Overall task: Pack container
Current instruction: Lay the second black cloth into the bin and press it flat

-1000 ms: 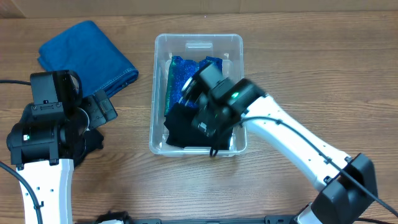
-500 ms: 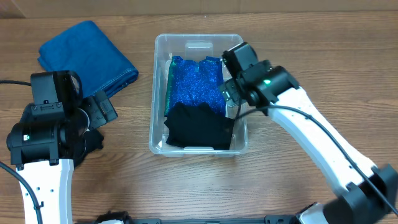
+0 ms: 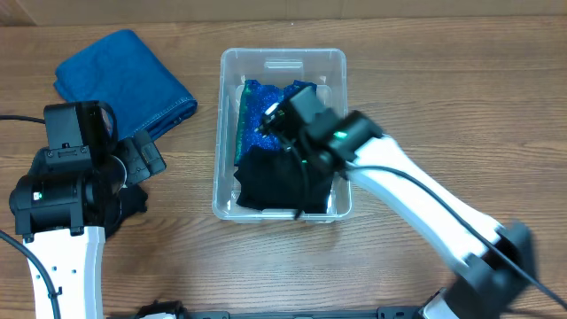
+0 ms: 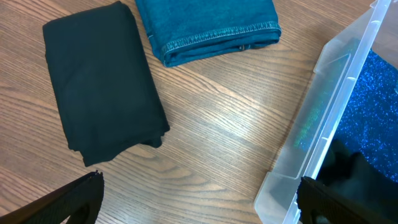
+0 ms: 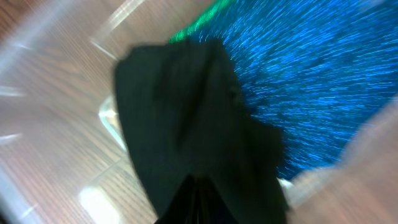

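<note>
Beneath right jaws, container (image 3: 223, 133)

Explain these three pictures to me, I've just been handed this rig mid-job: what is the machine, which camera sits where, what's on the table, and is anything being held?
Two robot arms with two-finger grippers work at a wooden table. One view looks straight down; the other two come from a camera on each wrist. The clear container holds a sparkly blue cloth and a crumpled black cloth. Beside it lie a folded denim cloth and a folded black cloth. The left gripper is open and empty. The right gripper is over the container; its view is blurred, so I cannot tell whether it grips.
</note>
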`<state>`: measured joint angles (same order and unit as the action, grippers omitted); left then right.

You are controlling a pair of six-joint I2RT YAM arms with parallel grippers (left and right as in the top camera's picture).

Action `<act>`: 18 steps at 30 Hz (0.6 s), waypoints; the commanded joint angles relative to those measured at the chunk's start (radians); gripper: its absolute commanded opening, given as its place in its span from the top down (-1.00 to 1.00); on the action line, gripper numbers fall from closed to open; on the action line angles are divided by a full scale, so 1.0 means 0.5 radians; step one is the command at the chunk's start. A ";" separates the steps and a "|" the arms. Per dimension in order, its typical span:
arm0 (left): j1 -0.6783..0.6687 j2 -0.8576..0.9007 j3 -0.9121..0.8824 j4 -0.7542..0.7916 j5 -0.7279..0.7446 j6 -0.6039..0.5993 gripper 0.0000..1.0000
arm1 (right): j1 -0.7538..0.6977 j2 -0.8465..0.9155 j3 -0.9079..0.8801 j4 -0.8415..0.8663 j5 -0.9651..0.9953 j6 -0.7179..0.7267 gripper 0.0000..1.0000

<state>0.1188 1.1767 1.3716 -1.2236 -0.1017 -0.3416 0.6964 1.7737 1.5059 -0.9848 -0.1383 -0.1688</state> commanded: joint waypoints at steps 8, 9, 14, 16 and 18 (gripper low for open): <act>0.011 0.003 0.037 0.002 -0.011 -0.012 -1.00 | 0.005 0.758 -0.023 0.009 -0.220 0.036 0.85; 0.011 0.003 0.037 0.002 -0.011 -0.012 -1.00 | 0.005 0.732 -0.001 -0.006 -0.150 0.063 0.84; 0.011 0.002 0.037 0.000 -0.011 -0.012 -1.00 | 0.003 0.475 0.232 -0.200 0.209 0.079 0.67; 0.011 0.002 0.037 -0.006 -0.012 -0.012 -1.00 | 0.002 0.299 0.338 -0.227 0.323 0.092 0.59; 0.011 0.002 0.037 -0.008 -0.014 -0.011 -1.00 | -0.017 0.106 0.422 -0.221 0.439 0.146 0.44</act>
<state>0.1188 1.1767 1.3720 -1.2255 -0.1020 -0.3416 0.7055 2.0136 1.6176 -1.1015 -0.0864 -0.1314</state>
